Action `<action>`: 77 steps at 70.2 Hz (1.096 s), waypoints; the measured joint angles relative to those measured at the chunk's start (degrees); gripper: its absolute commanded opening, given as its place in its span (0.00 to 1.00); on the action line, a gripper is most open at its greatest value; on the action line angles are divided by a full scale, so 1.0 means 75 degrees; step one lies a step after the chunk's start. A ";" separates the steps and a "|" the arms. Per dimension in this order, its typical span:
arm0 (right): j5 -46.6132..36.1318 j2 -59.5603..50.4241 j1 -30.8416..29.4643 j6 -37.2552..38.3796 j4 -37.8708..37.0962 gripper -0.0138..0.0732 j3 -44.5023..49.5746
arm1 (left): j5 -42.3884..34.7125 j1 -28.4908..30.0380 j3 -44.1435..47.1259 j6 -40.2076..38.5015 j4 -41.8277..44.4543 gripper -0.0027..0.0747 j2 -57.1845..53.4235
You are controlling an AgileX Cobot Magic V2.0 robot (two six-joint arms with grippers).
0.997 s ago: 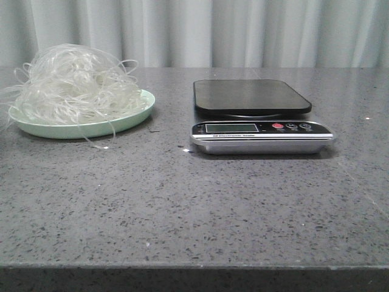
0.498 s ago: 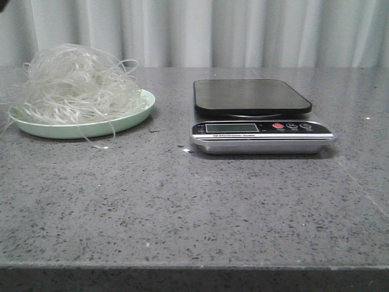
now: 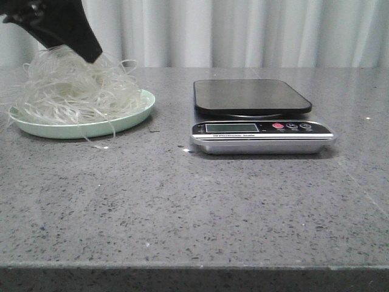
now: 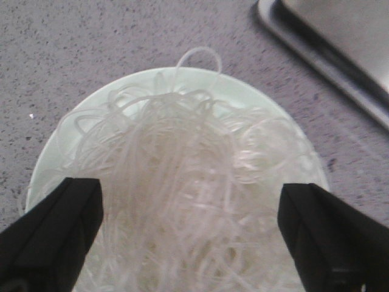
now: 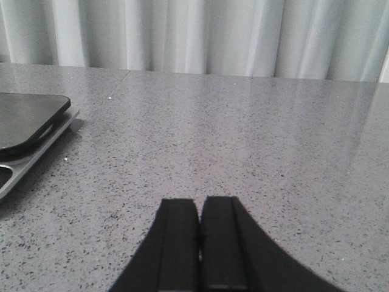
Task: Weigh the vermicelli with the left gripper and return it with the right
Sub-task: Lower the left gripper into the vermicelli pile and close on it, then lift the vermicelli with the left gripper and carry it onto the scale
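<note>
The vermicelli (image 4: 182, 201) lies in a round axisless heap between the left gripper (image 4: 188, 243)'s wide-spread jaws, ungrasped.

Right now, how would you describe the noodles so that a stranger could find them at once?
On the grey stone table, look at the far left corner, left of the kitchen scale. A pale green plate stands there, and the vermicelli is the fluffy heap of thin, glassy white strands on it. Nothing else on the table is stringy.
</note>
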 measured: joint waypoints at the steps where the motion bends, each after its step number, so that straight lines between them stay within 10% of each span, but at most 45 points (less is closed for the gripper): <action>1: 0.0000 0.0000 0.0000 0.0000 0.0000 0.33 0.0000 | -0.0037 -0.0013 0.0000 0.0000 0.0016 0.86 0.0051; 19: 0.0000 0.0000 0.0000 0.0000 0.0000 0.33 0.0000 | -0.0207 -0.0013 0.0000 0.0000 0.0101 0.76 0.0480; 42: 0.0000 0.0000 0.0000 0.0000 0.0000 0.33 0.0000 | -0.0041 -0.0013 -0.0032 0.0000 0.0101 0.20 0.0644; 77: 0.0000 0.0000 0.0000 0.0000 0.0000 0.33 0.0000 | 0.0372 -0.0013 -0.1046 0.0000 0.0015 0.22 0.0500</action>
